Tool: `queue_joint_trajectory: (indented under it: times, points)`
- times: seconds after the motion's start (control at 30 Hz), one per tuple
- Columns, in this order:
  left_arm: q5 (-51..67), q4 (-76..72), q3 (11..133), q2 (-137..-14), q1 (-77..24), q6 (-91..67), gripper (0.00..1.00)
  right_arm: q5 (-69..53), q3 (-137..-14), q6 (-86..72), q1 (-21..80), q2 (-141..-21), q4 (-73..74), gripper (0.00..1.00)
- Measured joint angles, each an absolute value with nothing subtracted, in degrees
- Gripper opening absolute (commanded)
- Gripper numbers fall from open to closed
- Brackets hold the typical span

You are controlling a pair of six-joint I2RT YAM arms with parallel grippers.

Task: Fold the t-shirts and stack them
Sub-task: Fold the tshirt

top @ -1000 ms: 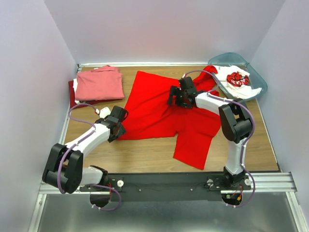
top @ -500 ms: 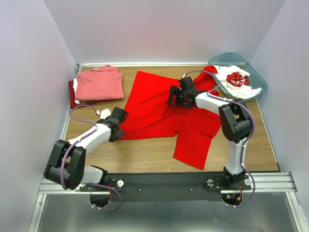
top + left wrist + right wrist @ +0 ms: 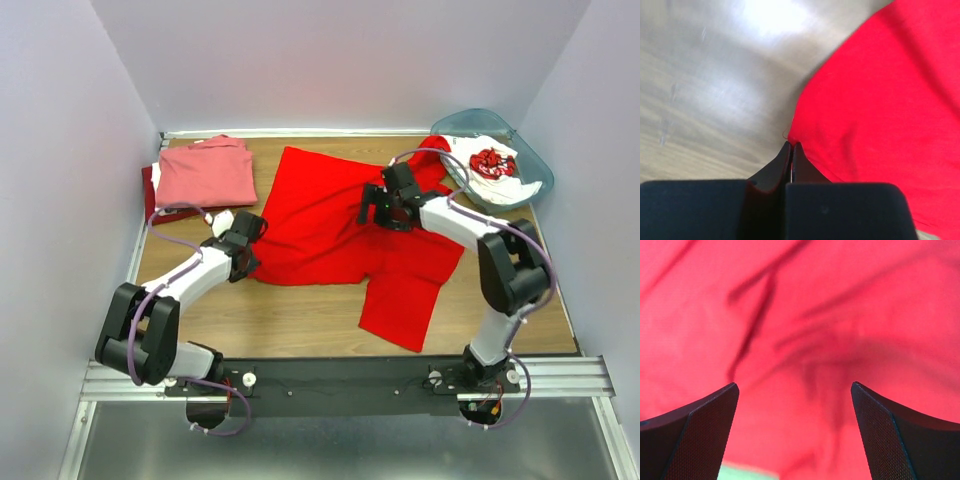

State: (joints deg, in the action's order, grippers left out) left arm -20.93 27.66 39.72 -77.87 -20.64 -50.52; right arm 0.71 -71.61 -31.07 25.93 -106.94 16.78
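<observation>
1. Just to the left of the plain bright red cloth t-shirt (image 3: 320, 220), a folded salmon-pink t-shirt (image 3: 205, 175) lies on a darker red t-shirt (image 3: 148, 190), whose edge shows at the left.
2. My left gripper (image 3: 791, 145) is at the bright red t-shirt's left edge, low over the brown wooden table (image 3: 700, 90). Its fingers are pressed together with the rim of that red cloth pinched between them.
3. The bright red t-shirt lies spread out flat.
4. My right gripper (image 3: 795, 385) hovers over the bright red t-shirt's right half. Its fingers are spread wide and grip nothing; wrinkled red cloth shows below the gap.
5. Just right of the bright red t-shirt, a translucent teal plastic bin (image 3: 480, 120) holds a white t-shirt with red print (image 3: 490, 165).
</observation>
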Motion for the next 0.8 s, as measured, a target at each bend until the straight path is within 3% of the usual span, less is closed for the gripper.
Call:
queue_joint_trajectory:
  times: [0.3,0.8]
  points:
    - [-20.82,24.32,47.99,-80.23,-19.38,-43.64,0.0,3.42,-57.93,-36.12,31.27,-87.59,26.22,0.98]
    - [-16.75,17.63,47.37,-82.21,-16.45,-35.99,0.0,6.83,-41.08,-65.91,45.08,-60.6,56.8,0.92]
